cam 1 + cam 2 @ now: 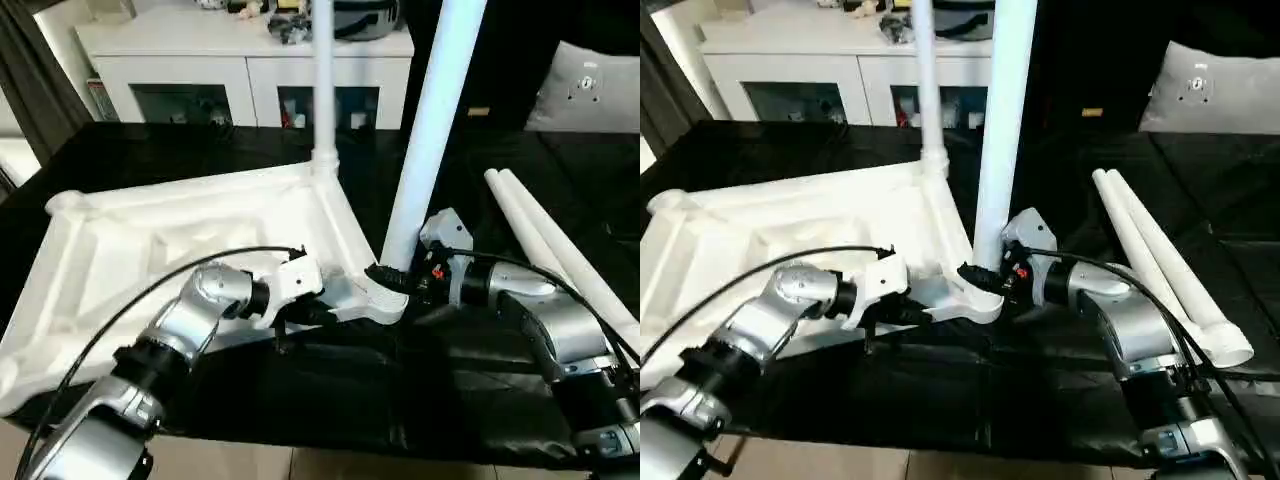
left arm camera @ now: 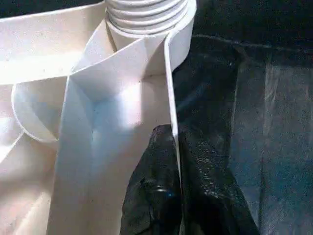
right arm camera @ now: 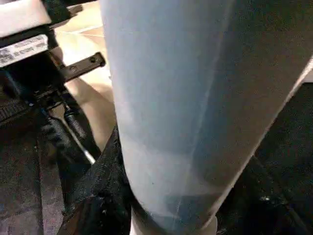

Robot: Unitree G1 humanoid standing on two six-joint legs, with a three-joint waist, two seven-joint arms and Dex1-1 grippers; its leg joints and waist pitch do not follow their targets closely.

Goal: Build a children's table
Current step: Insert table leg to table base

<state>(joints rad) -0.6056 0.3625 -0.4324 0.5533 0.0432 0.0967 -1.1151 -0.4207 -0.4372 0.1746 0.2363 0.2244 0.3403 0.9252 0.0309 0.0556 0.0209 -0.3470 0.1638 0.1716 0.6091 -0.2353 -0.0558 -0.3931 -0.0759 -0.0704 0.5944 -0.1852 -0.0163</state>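
Your table top (image 1: 200,240) lies upside down on the black cloth (image 1: 330,390), ribs facing up. One leg (image 1: 323,80) stands upright in the far corner socket, and a second leg (image 1: 430,130) rises, slightly tilted, from the near corner socket (image 1: 385,300). Two more legs (image 1: 1160,270) lie side by side on the cloth to the right, apart from the top.

From the head cameras you see your left gripper (image 1: 310,312) at the top's near edge, just beside that socket. The left wrist camera adds what they hide: both black fingers (image 2: 156,191) pinch the thin rim wall (image 2: 172,93), one on each side, with the threaded leg end above them.

Your right gripper (image 1: 392,278) is clamped around the base of the tilted leg; its wrist camera shows the leg (image 3: 195,98) close up, with dark fingers wrapping it low down. A white cabinet (image 1: 250,60) stands behind.
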